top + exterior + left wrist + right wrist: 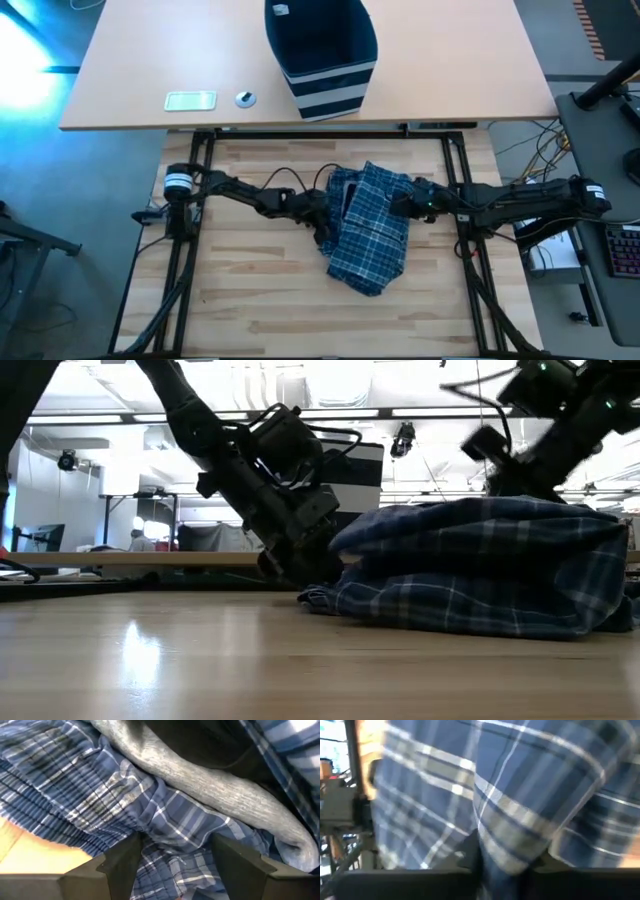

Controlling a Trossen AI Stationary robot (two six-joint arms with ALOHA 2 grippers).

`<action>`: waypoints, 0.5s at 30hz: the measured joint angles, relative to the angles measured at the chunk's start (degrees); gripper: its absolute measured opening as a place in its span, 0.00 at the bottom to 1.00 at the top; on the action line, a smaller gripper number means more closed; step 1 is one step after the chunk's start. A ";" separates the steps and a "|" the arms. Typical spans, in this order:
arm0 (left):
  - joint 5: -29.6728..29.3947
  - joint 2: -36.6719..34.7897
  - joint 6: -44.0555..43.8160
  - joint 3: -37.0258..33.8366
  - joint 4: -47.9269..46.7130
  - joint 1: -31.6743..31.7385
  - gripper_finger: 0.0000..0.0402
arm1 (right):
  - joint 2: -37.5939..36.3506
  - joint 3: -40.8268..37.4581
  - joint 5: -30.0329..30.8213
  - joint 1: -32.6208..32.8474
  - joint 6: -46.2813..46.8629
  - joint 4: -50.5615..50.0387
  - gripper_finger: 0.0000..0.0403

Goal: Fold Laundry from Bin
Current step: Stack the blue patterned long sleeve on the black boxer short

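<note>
A heap of blue-and-white plaid laundry point(368, 228) lies in the middle of the wooden table point(250, 300), between the two arms. The left gripper point(325, 205) is low at the heap's left edge. In its wrist view its fingers point(120, 865) stand apart with plaid cloth bunched between them, and a grey garment point(210, 780) lies just beyond. Whether the fingers press on the cloth cannot be told.

The right gripper point(402, 205) is on the upper right part of the heap. In its wrist view a fold of plaid cloth point(510, 835) runs down between its fingers, which are pinched narrow on it.

The navy striped bin point(320, 55) stands well apart on the paler desk point(130, 60) behind, beside a flat pale card point(190, 100) and a small round object point(245, 98).
</note>
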 joint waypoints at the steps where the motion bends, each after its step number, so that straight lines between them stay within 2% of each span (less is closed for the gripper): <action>1: 0.06 0.02 0.61 -0.01 -0.08 -0.01 0.57 | 0.28 0.87 -0.01 0.00 -0.82 0.01 0.13; 3: 0.17 0.04 1.85 -0.05 -0.30 -0.13 0.57 | 0.72 3.46 0.83 -0.01 -2.56 0.07 0.06; 9: 0.84 0.13 2.92 -0.08 -0.37 -0.15 0.57 | 3.52 11.04 2.73 -3.50 -9.18 -6.89 0.04; 15: 1.74 0.16 3.89 -0.12 -0.37 -0.17 0.57 | 7.57 17.45 3.09 -7.98 -20.23 -6.77 0.04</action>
